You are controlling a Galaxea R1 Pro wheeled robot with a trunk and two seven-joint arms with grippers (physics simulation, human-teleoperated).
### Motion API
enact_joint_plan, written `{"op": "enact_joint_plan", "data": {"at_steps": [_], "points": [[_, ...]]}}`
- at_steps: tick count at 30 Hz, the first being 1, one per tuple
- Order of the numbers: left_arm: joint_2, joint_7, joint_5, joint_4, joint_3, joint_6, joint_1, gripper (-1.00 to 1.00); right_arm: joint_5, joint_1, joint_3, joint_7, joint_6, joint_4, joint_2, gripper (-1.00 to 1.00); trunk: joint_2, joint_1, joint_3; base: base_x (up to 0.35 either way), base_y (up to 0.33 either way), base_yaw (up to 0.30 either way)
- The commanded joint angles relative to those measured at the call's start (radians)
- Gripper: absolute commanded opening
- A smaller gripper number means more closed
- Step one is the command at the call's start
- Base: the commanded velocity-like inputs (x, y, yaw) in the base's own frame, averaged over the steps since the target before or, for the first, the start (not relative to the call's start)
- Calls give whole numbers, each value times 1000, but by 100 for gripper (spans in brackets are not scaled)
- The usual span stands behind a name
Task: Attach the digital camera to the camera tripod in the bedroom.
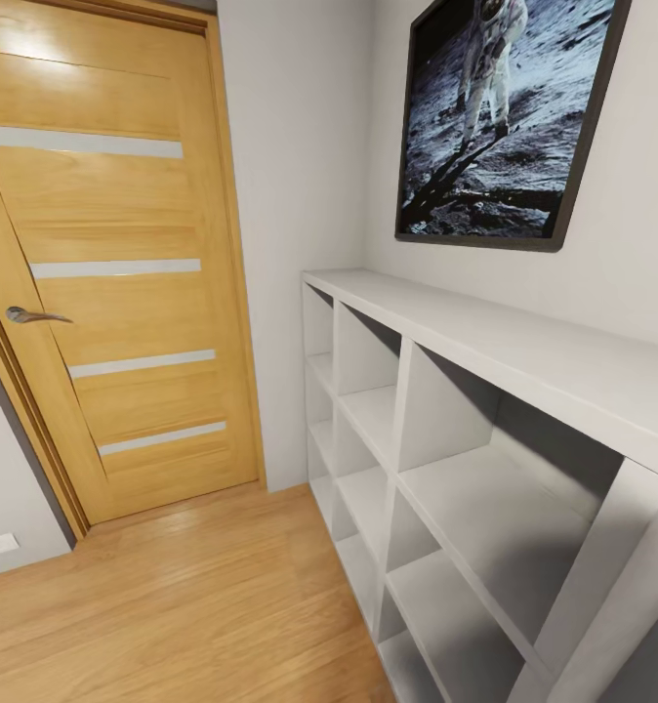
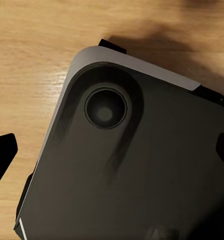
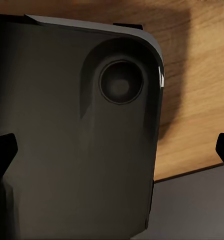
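Bedroom corner: wooden door (image 1: pixel 114 264), white cubby shelf (image 1: pixel 485 439), framed astronaut picture (image 1: pixel 505 117) above it, light wood floor (image 1: pixel 173 605). Neither camera nor tripod is in sight. Left jaws (image 2: pixel 114 155) apart, nothing between them, the robot's dark base (image 2: pixel 131 170) below. Right jaws (image 3: pixel 112 152) likewise apart over the base.

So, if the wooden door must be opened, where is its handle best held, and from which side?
Probably take the handle by its thin bar, near the free end pointing toward the middle of the door, not by the round base at the edge. Come straight from the front and close above and below the bar, since it lies about level.
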Motion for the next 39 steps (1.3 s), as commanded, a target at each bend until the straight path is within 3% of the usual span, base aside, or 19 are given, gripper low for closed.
{"op": "enact_joint_plan", "data": {"at_steps": [1, 39], "points": [[0, 0, 4, -1, 0, -1, 0, 100, 6, 0, -2, 0, -2, -1, 1, 100, 0, 0, -1, 0, 0, 0], [0, 8, 4, -25, -7, 2, 0, 100, 20, 0, 7, 6, 9, -4, -3, 100, 0, 0, -1, 0, 0, 0]]}}
